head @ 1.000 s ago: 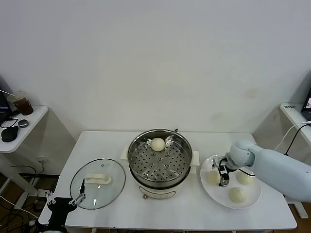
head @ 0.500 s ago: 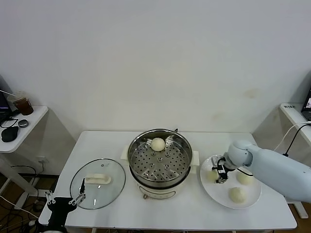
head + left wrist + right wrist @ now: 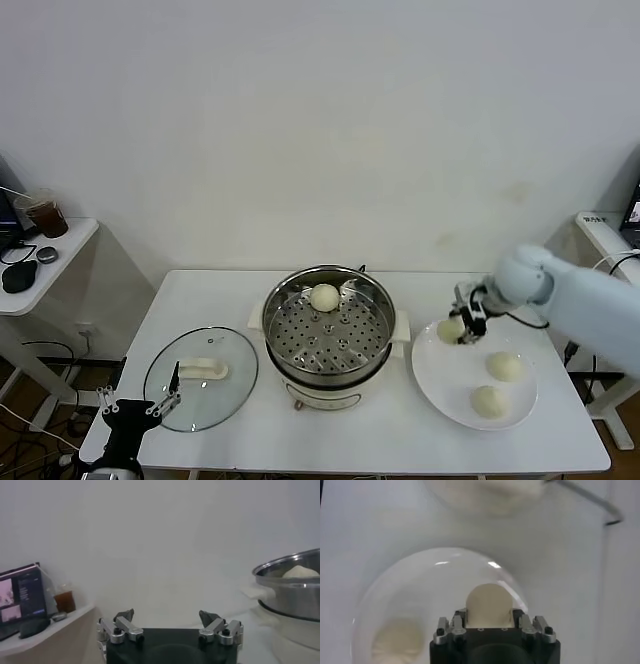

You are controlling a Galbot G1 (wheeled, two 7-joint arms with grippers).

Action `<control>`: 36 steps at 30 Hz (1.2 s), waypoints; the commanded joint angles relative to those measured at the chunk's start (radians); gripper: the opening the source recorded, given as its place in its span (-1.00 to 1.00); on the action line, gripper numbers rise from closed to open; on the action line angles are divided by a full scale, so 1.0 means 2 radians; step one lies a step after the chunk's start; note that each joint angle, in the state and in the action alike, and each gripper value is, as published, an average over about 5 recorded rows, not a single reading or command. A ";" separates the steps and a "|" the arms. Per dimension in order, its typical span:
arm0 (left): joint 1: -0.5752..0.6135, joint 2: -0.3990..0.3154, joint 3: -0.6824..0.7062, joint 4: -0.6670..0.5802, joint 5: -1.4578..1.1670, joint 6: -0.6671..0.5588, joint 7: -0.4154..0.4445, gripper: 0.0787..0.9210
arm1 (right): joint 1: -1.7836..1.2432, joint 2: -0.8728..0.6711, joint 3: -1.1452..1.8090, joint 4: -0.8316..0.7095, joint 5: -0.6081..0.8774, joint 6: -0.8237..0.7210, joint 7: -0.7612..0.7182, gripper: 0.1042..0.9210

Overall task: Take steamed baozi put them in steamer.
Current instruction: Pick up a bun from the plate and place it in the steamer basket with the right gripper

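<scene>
Baozi point(image 3: 451, 328) clamped in right gripper point(image 3: 463, 325), lifted above far-left edge of plate point(image 3: 440, 375), right of steamer point(image 3: 329, 325). Judged soft, light, easily dented: hold sides at widest part, gentle squeeze. Smooth cream-white dome. One bun in steamer, two on plate. Left gripper point(image 3: 170, 625) spread wide, empty, parked near table's near-left corner.

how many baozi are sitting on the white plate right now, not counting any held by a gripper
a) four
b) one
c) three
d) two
d) Two baozi rest on the plate; a third is clamped in the right gripper above the plate's edge, and one sits in the steamer.
</scene>
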 commanded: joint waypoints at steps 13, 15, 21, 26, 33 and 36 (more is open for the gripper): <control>-0.011 0.003 0.007 0.003 0.003 0.000 -0.002 0.77 | 0.258 0.137 -0.155 0.066 0.227 -0.121 0.051 0.10; -0.011 0.000 0.006 0.004 0.005 0.000 -0.003 0.77 | 0.233 0.166 -0.147 0.059 0.238 -0.139 0.067 0.10; -0.011 -0.003 -0.002 0.004 0.005 -0.001 -0.003 0.77 | 0.170 0.259 -0.129 0.018 0.258 -0.180 0.110 0.10; -0.014 -0.006 -0.007 0.006 0.005 -0.001 -0.003 0.77 | 0.141 0.313 -0.131 -0.016 0.255 -0.185 0.115 0.10; -0.021 -0.009 -0.005 0.011 0.005 0.000 -0.003 0.77 | 0.116 0.358 -0.134 -0.064 0.234 -0.183 0.111 0.10; -0.022 -0.008 -0.005 0.012 0.005 0.000 -0.003 0.77 | 0.100 0.372 -0.130 -0.087 0.221 -0.180 0.107 0.10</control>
